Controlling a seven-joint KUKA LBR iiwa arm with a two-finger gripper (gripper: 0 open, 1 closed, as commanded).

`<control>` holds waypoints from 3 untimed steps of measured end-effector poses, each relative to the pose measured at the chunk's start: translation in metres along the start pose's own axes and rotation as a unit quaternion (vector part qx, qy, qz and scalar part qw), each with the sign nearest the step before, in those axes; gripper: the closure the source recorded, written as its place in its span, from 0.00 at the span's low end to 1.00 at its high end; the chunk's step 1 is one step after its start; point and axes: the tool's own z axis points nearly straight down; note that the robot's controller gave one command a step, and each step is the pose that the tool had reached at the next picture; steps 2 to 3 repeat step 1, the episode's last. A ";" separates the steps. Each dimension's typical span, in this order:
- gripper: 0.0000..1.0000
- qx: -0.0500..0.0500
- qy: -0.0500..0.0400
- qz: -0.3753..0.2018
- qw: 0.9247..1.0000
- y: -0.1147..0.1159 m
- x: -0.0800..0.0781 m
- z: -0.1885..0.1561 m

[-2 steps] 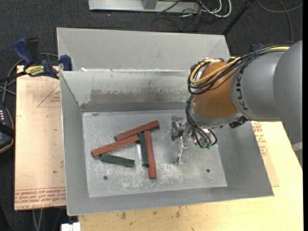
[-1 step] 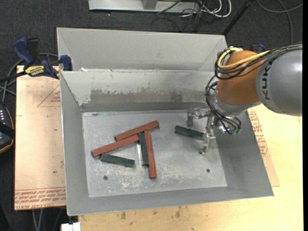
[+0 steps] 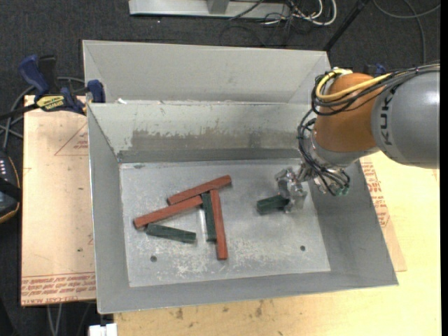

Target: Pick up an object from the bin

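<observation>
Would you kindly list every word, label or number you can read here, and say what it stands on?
"KUK": on the grey arm, beside its orange cover; further letters cannot be told.
No readable text on the red bars or the green bars in the bin.

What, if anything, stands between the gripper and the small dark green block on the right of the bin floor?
Nothing visible does. The gripper is directly at the right end of the dark green block. The reddish-brown and dark green sticks lie apart from both, towards the left of the bin.
</observation>
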 end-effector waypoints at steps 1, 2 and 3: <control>1.00 0.002 -0.004 -0.002 1.000 0.007 0.001 -0.133; 1.00 0.002 -0.004 -0.002 1.000 0.007 0.001 -0.133; 1.00 0.002 -0.004 -0.002 1.000 0.007 0.001 -0.133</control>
